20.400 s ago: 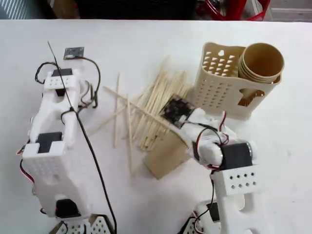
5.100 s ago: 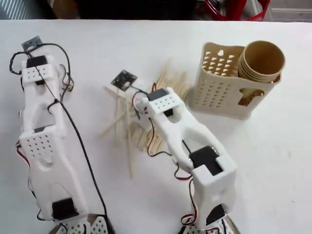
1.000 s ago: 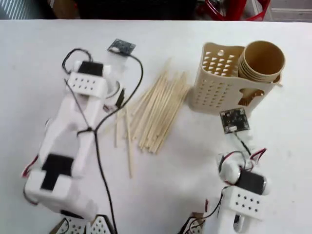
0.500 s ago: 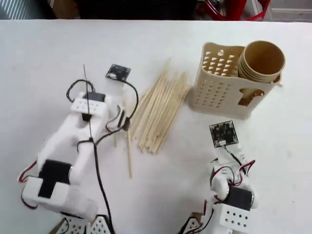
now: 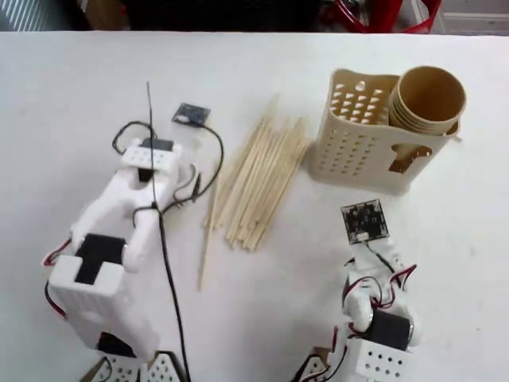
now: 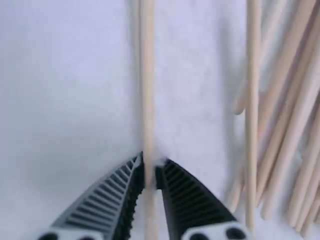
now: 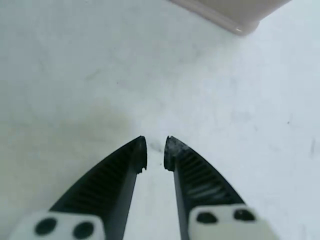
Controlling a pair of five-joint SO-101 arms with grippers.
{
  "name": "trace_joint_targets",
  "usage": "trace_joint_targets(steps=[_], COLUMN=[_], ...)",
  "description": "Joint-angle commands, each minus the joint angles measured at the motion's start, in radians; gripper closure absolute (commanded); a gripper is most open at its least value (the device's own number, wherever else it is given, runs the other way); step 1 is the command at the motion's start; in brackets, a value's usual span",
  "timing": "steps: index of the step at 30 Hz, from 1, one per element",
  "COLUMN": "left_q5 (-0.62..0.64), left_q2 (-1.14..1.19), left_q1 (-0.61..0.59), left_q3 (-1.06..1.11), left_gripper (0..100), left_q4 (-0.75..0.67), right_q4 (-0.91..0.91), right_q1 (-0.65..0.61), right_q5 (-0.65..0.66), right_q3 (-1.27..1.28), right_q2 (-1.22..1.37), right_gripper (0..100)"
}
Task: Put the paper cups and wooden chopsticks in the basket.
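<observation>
Left gripper [image 6: 149,172] seemingly pinches one pale, slender wooden chopstick [image 6: 147,75] beside the loose pile [image 6: 295,115].

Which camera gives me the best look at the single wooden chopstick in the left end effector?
Left wrist view: the thin wooden chopstick sits pinched between the tips of the left end effector. The high view shows it slanting beside the chopstick pile. The right wrist view faces a corner of the beige plastic basket.

A white table [image 5: 262,318] spread under everything, and beyond its far edge lay a dark strip with a red tubular frame [image 5: 374,14] toward one end and a brown box [image 5: 99,12] beside a grey ribbed panel [image 5: 32,14] at the other.
</observation>
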Motion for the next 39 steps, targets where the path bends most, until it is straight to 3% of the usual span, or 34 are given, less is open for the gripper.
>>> trace_joint_targets(steps=[1, 7, 13, 18, 22, 27, 33, 39], left_q5=[-0.029, -0.060, -0.037, -0.028, -0.025, 0.032, 0.035, 0.028], left_q2=[-0.002, -0.018, -0.257, -0.526, -0.591, -0.519, -0.234, 0.035], left_q1=[-0.012, -0.012, 0.005, 0.094, 0.223, 0.371, 0.550, 0.615], left_q3=[-0.037, -0.038, -0.107, -0.226, -0.381, -0.598, -0.882, -1.103], left_gripper=[98, 98, 98, 98, 98, 98, 98, 98], left_q4=[0.000, 0.023, 0.137, 0.232, 0.239, 0.164, -0.012, -0.209], right_q4=[0.007, 0.001, -0.001, -0.001, -0.001, -0.001, -0.002, -0.002], right_q1=[-0.012, -0.012, -0.012, -0.012, -0.012, -0.012, -0.012, -0.012], right_q5=[-0.009, -0.009, -0.009, -0.009, -0.009, -0.009, -0.009, -0.009], right_q3=[-0.008, 0.011, 0.012, 0.012, 0.012, 0.012, 0.012, 0.012], right_q2=[-0.005, -0.013, -0.013, -0.013, -0.013, -0.013, -0.015, -0.015], right_gripper=[92.9, 92.9, 92.9, 92.9, 92.9, 92.9, 92.9, 92.9])
